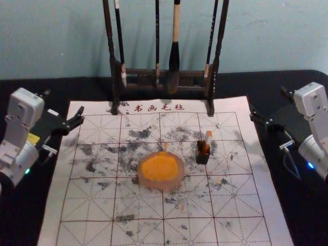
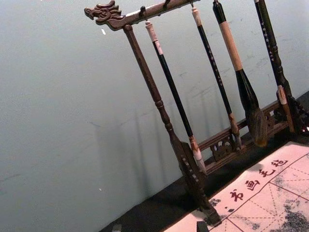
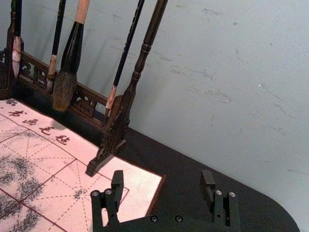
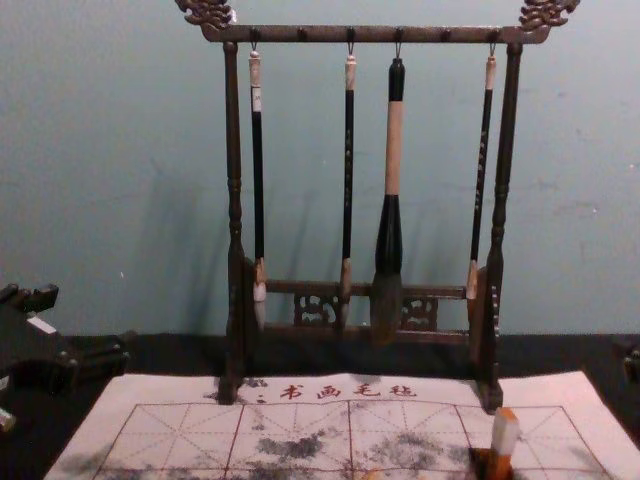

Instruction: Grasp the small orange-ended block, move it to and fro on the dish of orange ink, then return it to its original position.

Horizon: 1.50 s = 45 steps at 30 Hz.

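At the mat's left edge in the head view is my left gripper (image 1: 62, 105), open and empty; its tips show at the bottom of the left wrist view (image 2: 159, 227). My right gripper (image 1: 269, 104) is open beyond the mat's right edge, with nothing between its fingers in the right wrist view (image 3: 162, 180). The small block (image 1: 208, 136), pale with an orange end, leans upright in a small dark holder (image 1: 203, 158); the chest view shows the block (image 4: 505, 434) at lower right. Left of the holder lies the round dish (image 1: 183, 179) of orange ink (image 1: 160, 167).
Behind the dish a dark wooden brush rack (image 1: 138, 73) stands at the mat's back edge, holding several hanging brushes, among them a large one (image 4: 391, 240). The ink-stained gridded mat (image 1: 138, 230) lies on the black table (image 1: 51, 84), with a wall behind.
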{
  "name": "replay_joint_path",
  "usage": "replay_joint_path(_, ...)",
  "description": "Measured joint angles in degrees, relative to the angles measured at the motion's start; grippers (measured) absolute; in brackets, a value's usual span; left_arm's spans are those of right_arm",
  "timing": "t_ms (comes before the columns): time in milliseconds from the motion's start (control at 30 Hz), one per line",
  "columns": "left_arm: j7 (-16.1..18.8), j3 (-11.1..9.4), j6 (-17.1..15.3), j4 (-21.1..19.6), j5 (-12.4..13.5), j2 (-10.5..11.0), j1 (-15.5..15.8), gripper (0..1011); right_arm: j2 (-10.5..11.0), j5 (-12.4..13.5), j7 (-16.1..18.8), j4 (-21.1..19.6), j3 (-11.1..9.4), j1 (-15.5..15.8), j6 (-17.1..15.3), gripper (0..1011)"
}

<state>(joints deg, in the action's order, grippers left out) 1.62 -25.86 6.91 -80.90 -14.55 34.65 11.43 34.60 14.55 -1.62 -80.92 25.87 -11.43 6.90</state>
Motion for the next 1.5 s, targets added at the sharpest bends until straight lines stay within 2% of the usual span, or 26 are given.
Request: replay_joint_path(1500,0.00,0.00,0.00,0.00,0.00,0.00,0.00,1001,0.04,0.00,0.00,0.02,0.00,0.00,0.01,1000)
